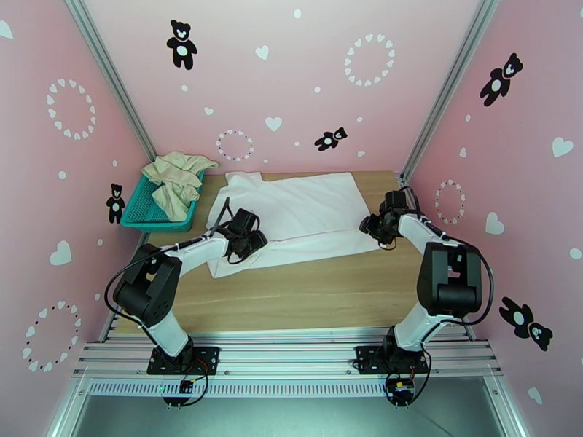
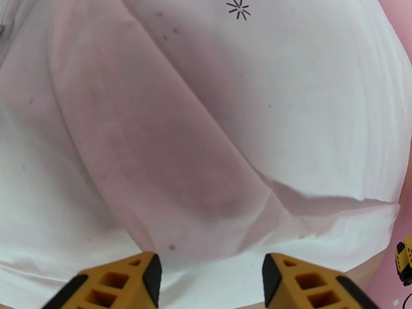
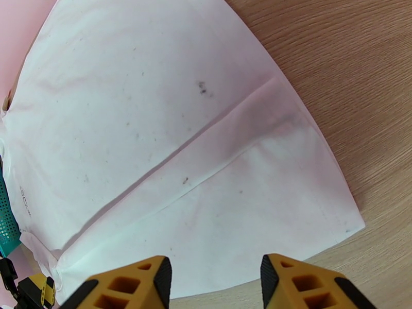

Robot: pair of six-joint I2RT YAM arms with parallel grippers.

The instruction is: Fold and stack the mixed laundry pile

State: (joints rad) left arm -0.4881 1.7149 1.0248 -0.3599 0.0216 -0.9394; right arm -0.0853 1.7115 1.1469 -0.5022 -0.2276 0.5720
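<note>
1 T-shirt (image 1: 306, 205), 1 cream garment (image 1: 175, 180), 1 basket (image 1: 142, 213), left gripper (image 2: 211, 271), right gripper (image 3: 216, 274), both apart

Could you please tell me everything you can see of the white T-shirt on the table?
The white short-sleeved cotton-looking T-shirt lies spread flat on the wooden table, sleeved end toward the teal plastic mesh basket. A long fold line runs along its length, one layer lapping another near the front edge. It bears a small dark starburst mark and scattered specks. The left pincer hovers over its near-left part, the right pincer at its right hem; both open.
</note>
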